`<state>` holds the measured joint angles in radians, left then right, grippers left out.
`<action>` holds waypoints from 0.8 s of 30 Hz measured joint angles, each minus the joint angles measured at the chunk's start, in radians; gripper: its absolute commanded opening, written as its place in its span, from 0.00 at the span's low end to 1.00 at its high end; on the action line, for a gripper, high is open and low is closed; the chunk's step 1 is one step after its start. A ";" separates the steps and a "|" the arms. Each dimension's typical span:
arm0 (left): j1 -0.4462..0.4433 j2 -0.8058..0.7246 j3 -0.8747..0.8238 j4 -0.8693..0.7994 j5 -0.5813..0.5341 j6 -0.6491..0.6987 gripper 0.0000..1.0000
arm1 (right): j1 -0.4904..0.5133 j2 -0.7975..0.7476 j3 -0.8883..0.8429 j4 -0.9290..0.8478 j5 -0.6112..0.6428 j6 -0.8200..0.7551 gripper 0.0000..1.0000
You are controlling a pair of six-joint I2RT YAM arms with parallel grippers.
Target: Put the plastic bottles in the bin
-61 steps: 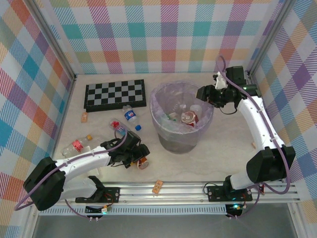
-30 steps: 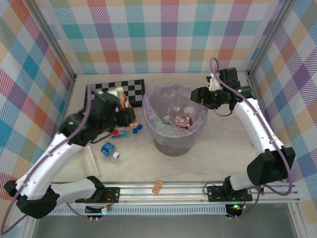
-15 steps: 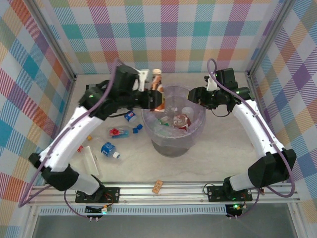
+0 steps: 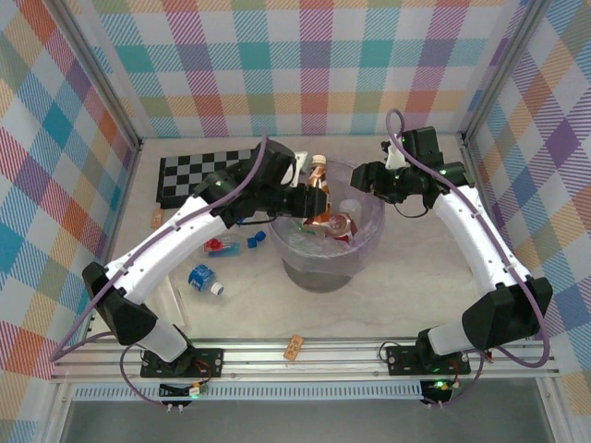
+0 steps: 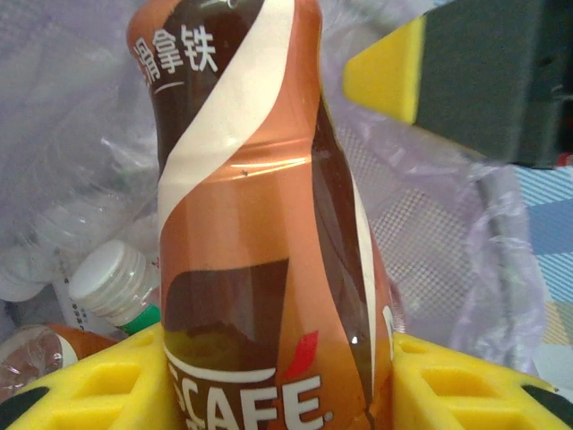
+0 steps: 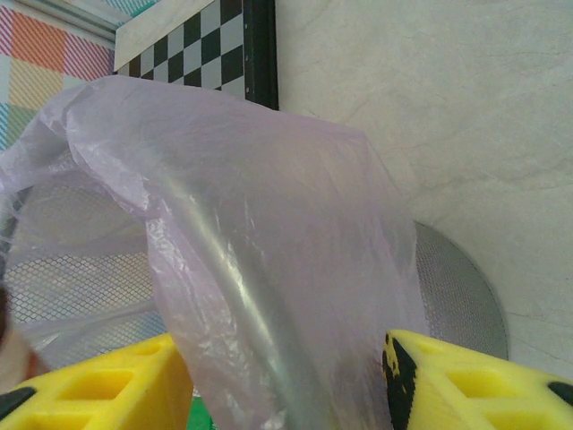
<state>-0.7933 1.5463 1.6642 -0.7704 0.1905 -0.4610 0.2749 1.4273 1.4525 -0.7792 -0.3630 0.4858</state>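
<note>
The left arm [image 4: 175,235] rises from its near-left base and stretches diagonally far and right, its wrist held level over the left rim of the large round grey bin lined with a lilac plastic bag [image 4: 319,272]. The left fingers [image 5: 98,390] pinch the lower body of a brown-orange labelled plastic bottle [image 5: 251,224], which stands upright above the bin's opening, with other bottles lying in the bag beneath it.

The right arm [image 4: 480,231] climbs along the right side of the worktop [image 4: 416,295], then bends left at the elbow towards the bin's far-right edge. The right fingers [image 6: 474,376] straddle the bag-covered rim, one inside and one outside, held part open.

A clear bottle with a red label [image 4: 222,245] and a blue-labelled bottle [image 4: 201,277] lie on the worktop left of the bin.
</note>
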 measured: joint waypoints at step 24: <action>-0.004 -0.006 0.054 -0.034 -0.061 0.055 0.96 | 0.001 0.000 0.000 0.000 0.004 -0.003 0.57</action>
<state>-0.7975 1.5402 1.7184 -0.8040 0.1291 -0.4065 0.2756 1.4277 1.4528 -0.7792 -0.3592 0.4824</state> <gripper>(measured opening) 0.962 0.575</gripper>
